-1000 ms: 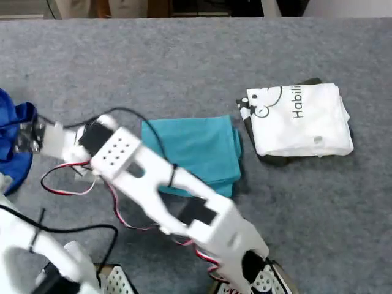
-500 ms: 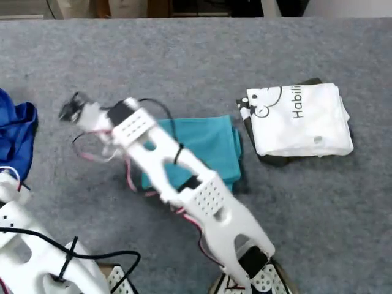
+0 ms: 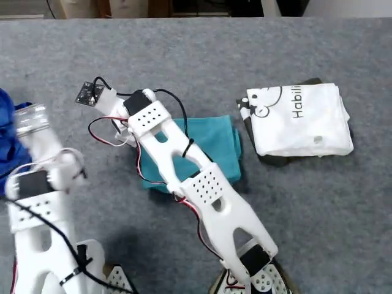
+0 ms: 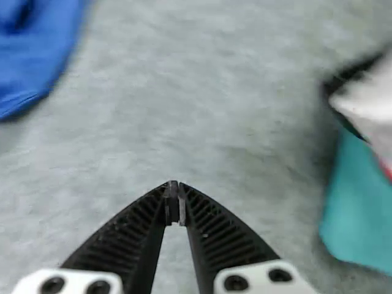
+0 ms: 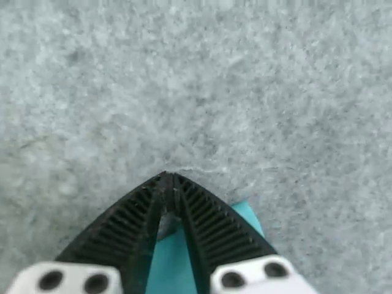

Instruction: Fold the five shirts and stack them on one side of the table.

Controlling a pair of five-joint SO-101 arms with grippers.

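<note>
A folded teal shirt (image 3: 211, 147) lies mid-table, partly under the right arm (image 3: 184, 165). My right gripper (image 5: 166, 179) is shut, its tips over the grey carpet just past a corner of the teal shirt (image 5: 168, 257). A crumpled blue shirt (image 3: 7, 138) lies at the left edge. The left arm (image 3: 37, 184) stands beside it. My left gripper (image 4: 173, 201) is shut on nothing above bare carpet, between the blue shirt (image 4: 30, 55) and the teal shirt (image 4: 361, 214). At the right, a folded white printed shirt (image 3: 300, 119) rests on a folded dark shirt (image 3: 272, 160).
Grey carpet (image 3: 202, 55) covers the whole table. The far strip and the right front are open. Red and black cables (image 3: 107, 138) hang from the right arm near the teal shirt. Both arm bases sit at the near edge.
The right arm has swung from beside the blue shirt back to the teal shirt's left corner. The left arm has risen from the near-left corner and now stands by the blue shirt.
</note>
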